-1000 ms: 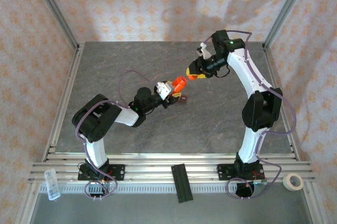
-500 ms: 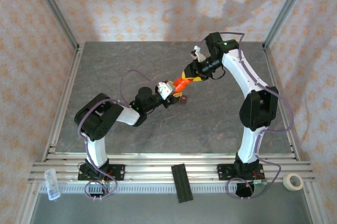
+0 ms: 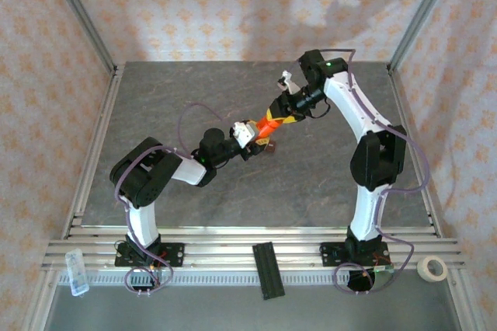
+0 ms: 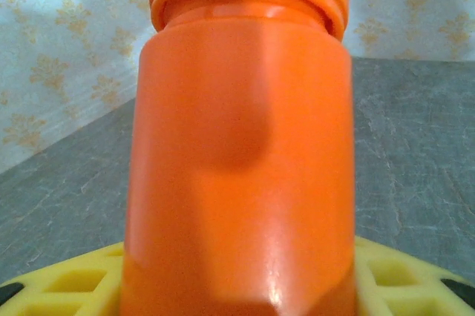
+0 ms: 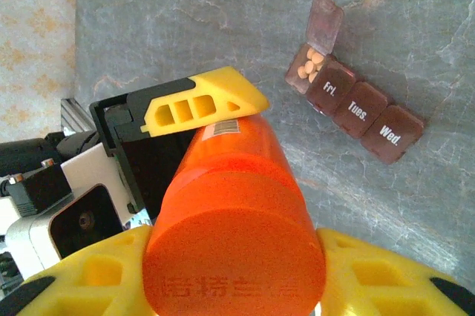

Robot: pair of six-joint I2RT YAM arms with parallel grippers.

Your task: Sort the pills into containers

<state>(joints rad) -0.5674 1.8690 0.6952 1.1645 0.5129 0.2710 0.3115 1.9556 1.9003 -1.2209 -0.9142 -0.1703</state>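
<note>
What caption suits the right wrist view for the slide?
Right tool and left tool both hold the orange bottle; pill box lies on the table beyond, one lid open, pills inside.

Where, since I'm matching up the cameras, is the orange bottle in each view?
Top external: bottle at centre, between the two arms' tips.
Left wrist: bottle in the middle, very close, cap at top.
Right wrist: bottle at bottom centre, cap toward the lens.
Landmark: pill box just below the bottle from above; upper right in right wrist.
</note>
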